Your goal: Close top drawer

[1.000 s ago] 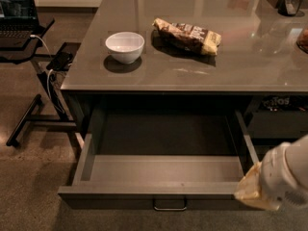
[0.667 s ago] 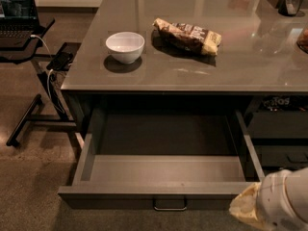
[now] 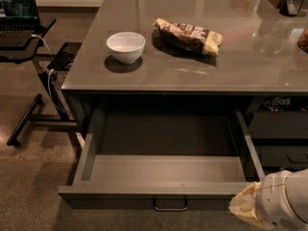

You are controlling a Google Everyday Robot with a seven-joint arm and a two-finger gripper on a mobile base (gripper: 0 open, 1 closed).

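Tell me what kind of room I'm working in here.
Likely an office kitchenette or break area: a grey counter with a white bowl and a snack bag, the open top drawer beneath, a laptop on a stand at left. The gripper sits low right, by the drawer's front corner.

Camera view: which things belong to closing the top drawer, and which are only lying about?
For the job: top drawer, pulled open; its handle; gripper, by the drawer's front right corner.
Lying about: bowl and snack bag on the table; laptop at the view's left edge.
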